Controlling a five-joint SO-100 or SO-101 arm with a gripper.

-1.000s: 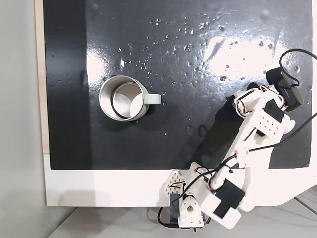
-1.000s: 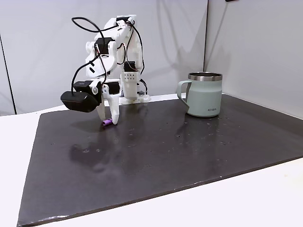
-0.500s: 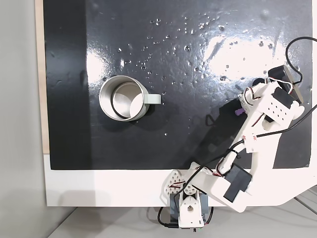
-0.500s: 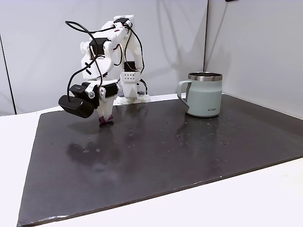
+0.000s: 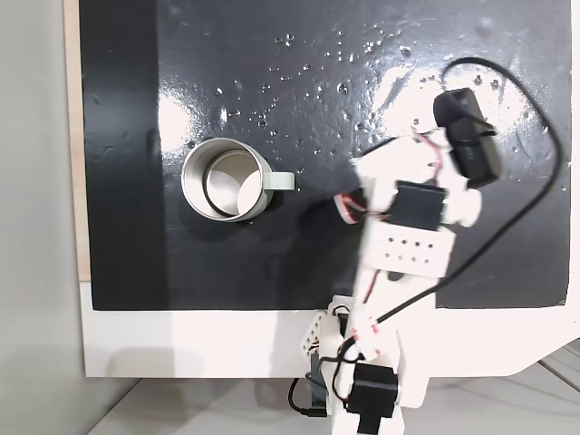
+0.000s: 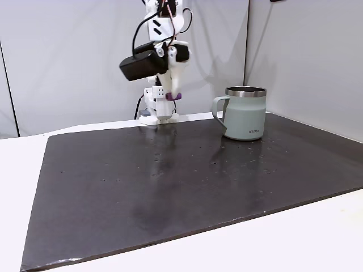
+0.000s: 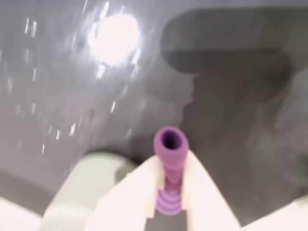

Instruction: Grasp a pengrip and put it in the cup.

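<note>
The pengrip (image 7: 170, 142), a small purple ribbed tube, sits clamped between my two white fingers (image 7: 202, 192) in the wrist view, its open end pointing away. In a fixed view from the side, my gripper (image 6: 173, 95) hangs high above the black mat, shut on the pengrip (image 6: 172, 97), left of the cup (image 6: 245, 113). That cup is a pale metal mug with a side handle, standing upright. From above, the cup (image 5: 225, 179) stands at the mat's left and my gripper (image 5: 348, 206) is to the right of its handle, apart from it.
The black mat (image 5: 299, 100) has glare patches and water drops. The arm's base (image 6: 157, 107) stands at the mat's far edge behind the gripper. A black camera (image 5: 467, 136) and cable ride on the arm. A blurred pale shape (image 7: 82, 192) shows low left in the wrist view.
The gripper closed on the pengrip at the mat, lifted it well clear, and swung across toward the cup's side.
</note>
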